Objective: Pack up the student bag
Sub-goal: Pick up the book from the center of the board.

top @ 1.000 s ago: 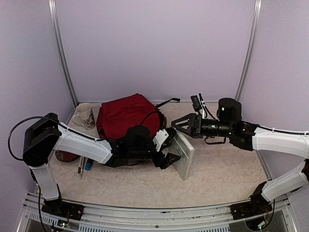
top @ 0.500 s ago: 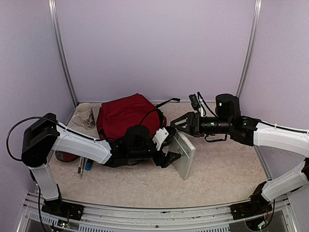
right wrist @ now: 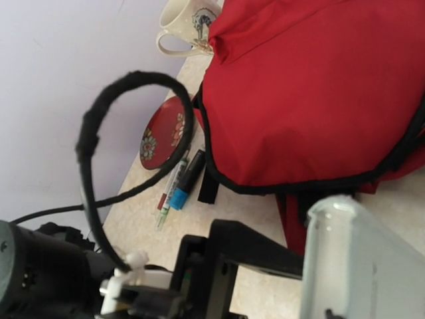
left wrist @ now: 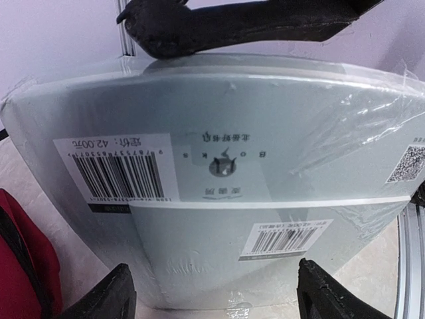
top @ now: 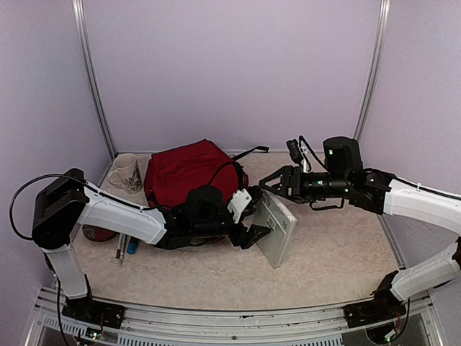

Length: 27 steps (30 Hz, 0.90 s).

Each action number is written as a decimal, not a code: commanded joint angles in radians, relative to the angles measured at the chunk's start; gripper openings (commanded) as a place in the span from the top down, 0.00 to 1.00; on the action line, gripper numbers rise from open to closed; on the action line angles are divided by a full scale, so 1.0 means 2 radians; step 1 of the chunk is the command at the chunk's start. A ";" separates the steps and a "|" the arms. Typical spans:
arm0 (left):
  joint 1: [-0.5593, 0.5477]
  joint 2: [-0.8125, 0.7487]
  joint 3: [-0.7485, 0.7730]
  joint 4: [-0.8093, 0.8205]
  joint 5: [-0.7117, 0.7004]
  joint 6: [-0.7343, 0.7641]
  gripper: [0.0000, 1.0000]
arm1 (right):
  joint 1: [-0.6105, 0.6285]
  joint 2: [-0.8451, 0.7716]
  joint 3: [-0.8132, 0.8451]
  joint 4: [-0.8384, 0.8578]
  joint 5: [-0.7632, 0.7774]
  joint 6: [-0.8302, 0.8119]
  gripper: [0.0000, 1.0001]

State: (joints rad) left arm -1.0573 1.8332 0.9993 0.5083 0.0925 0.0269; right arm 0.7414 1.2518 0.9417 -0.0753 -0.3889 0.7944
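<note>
The student bag (top: pixel 189 169) is dark red and lies at the back left; it also shows in the right wrist view (right wrist: pixel 312 86) and at the left wrist view's edge (left wrist: pixel 20 266). A grey shrink-wrapped book (top: pixel 277 229) stands tilted on its edge to the right of the bag and fills the left wrist view (left wrist: pixel 219 166). My left gripper (top: pixel 253 234) is open, its fingers (left wrist: pixel 109 296) wide apart at the book's face. My right gripper (top: pixel 266 187) is at the book's top edge, one finger (left wrist: pixel 232 26) lying across it; its grip is unclear.
A white mug (top: pixel 126 173) stands at the back left corner. A red dish (right wrist: pixel 163 133) and pens (top: pixel 124 246) lie left of the bag, beside my left arm. A black bag strap (top: pixel 248 151) trails toward the back wall.
My right gripper has stayed at the book's top edge. The book's top has tipped a little to the right. My left arm has hardly moved.
</note>
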 commanded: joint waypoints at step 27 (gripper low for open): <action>0.043 -0.058 0.014 -0.028 0.027 0.011 0.18 | 0.014 0.019 0.046 -0.087 -0.005 -0.033 0.29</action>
State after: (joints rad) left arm -0.9821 1.7302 1.0031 0.4744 0.1322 0.0334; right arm 0.7609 1.2793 1.0000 -0.1444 -0.4065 0.7597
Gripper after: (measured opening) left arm 0.822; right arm 0.705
